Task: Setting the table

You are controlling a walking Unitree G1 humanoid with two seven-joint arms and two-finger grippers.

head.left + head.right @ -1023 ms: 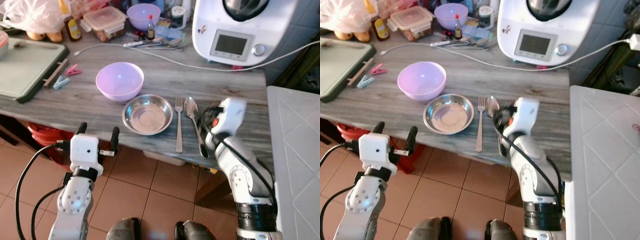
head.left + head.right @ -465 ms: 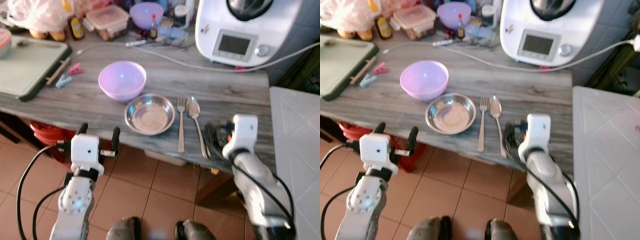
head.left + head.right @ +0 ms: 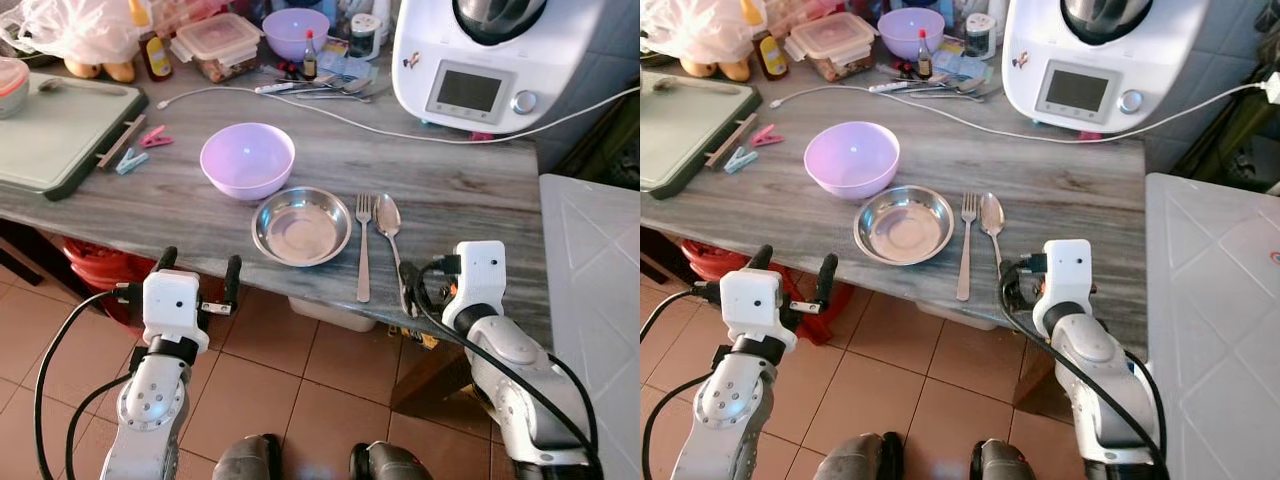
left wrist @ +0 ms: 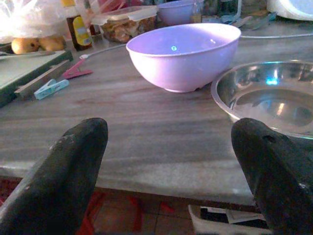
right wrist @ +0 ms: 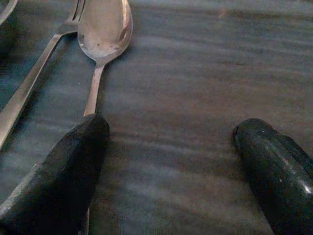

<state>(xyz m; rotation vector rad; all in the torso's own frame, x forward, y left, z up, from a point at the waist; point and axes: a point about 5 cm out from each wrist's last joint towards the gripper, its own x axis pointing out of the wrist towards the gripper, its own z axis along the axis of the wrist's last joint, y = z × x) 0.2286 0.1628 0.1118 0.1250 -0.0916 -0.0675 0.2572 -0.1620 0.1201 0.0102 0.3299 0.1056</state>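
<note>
So, your place setting looks nearly done: the round steel bowl, steel fork and steel spoon lie mid-frame, while the right gripper and left gripper hover spread, empty.

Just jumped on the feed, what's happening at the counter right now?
A place setting is laid at the counter's near edge: steel bowl, then fork and spoon side by side to its right, with a purple bowl just behind. The right gripper is open and holds nothing, sitting low at the counter edge by the spoon's handle. The left gripper hangs open in front of the counter, also holding nothing.
</note>
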